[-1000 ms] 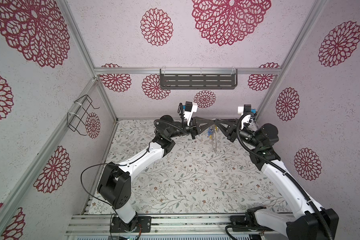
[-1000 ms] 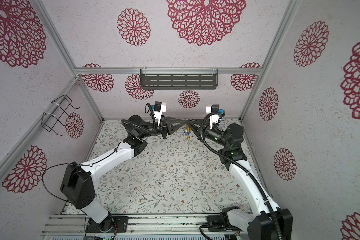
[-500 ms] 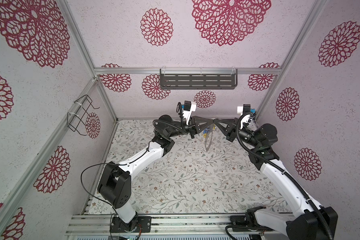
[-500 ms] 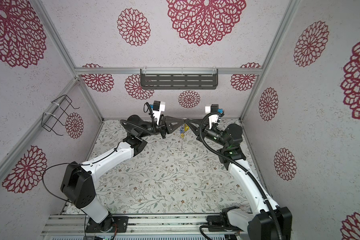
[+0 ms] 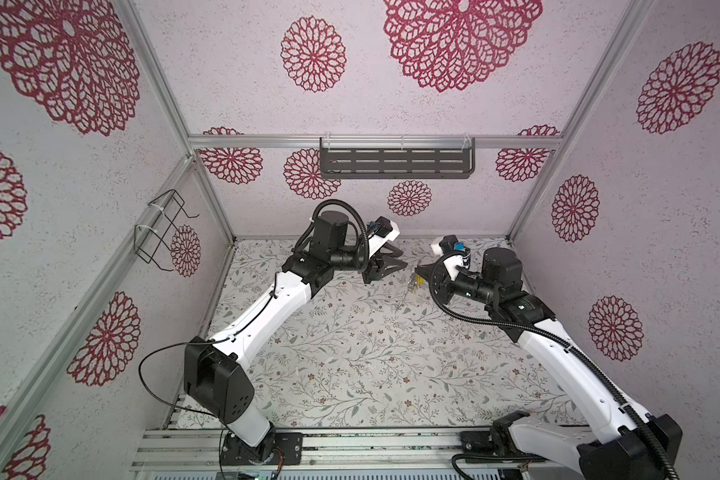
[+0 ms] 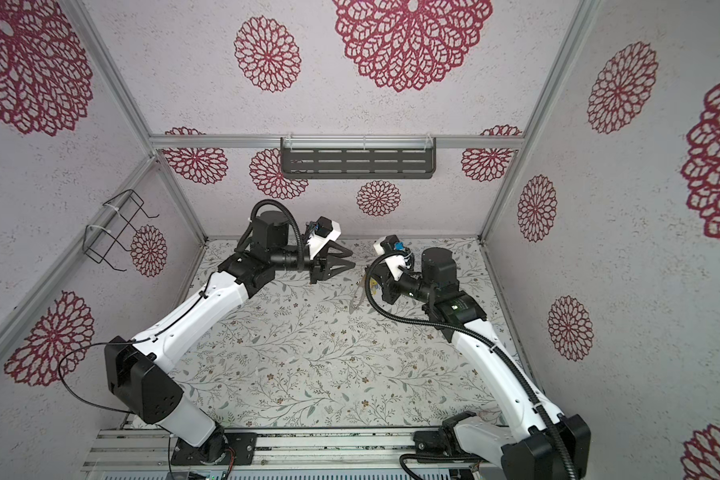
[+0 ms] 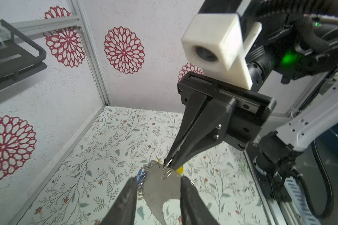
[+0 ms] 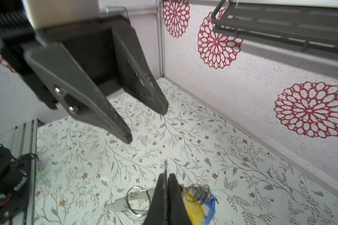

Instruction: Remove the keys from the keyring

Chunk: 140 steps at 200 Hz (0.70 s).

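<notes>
In both top views the keyring (image 6: pixel 356 298) and keys (image 6: pixel 373 286) are barely made out, hung from the right gripper (image 6: pixel 366 271); the left gripper (image 6: pixel 353 259) is parted, empty. In the left wrist view the keys (image 7: pixel 180 169) are mostly hidden by the keyring (image 7: pixel 160 191). In the right wrist view the right jaws are clamped on the keyring's edge

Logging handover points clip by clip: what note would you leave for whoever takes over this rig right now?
Left pincer: open, empty, facing the keyring, not touching it.
Right pincer: shut on the keyring, holding it up above the table.
Keys: yellow and blue tags hang bunched from the keyring, beside the right pincer.
Done: keyring lifted; no key seen off it.
Left: probably grip a key with the left pincer and work each one off.
</notes>
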Each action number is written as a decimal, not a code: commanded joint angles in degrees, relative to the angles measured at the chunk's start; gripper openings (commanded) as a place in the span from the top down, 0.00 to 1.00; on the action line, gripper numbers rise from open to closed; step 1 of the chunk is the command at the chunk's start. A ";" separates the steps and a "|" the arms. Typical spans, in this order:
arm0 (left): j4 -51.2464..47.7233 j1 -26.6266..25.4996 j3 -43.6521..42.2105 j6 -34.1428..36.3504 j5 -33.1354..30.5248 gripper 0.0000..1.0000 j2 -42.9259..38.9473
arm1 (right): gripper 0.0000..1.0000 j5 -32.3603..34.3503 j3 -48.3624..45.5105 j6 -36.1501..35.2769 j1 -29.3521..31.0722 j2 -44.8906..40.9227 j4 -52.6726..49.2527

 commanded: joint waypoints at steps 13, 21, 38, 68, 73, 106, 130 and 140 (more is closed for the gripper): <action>-14.09 -0.12 2.43 10.68 1.45 0.60 3.35 | 1.00 0.31 3.41 -7.85 0.58 -0.63 -2.01; -14.41 -0.21 3.26 10.72 2.10 0.61 3.92 | 1.00 0.07 3.52 -7.87 0.91 -0.61 -2.05; -15.13 -0.35 5.28 10.64 3.62 0.60 5.28 | 1.00 -0.04 3.79 -7.77 1.37 -0.50 -2.48; -15.46 -1.29 7.76 10.54 4.61 0.61 7.12 | 1.00 -0.22 4.47 -7.70 2.33 0.11 -3.03; -15.46 -1.30 8.06 10.54 4.71 0.61 7.37 | 1.00 -0.32 4.63 -7.62 2.43 0.25 -3.00; -15.64 -1.82 9.31 10.31 5.37 0.62 8.33 | 1.00 -0.48 4.99 -7.70 2.78 0.61 -3.33; -15.23 -1.84 9.38 9.99 5.42 0.64 8.08 | 1.00 -0.40 4.97 -7.77 2.82 0.69 -3.51; -14.85 -1.84 9.55 9.69 5.63 0.67 8.08 | 1.00 -0.58 5.11 -7.70 2.85 0.60 -3.50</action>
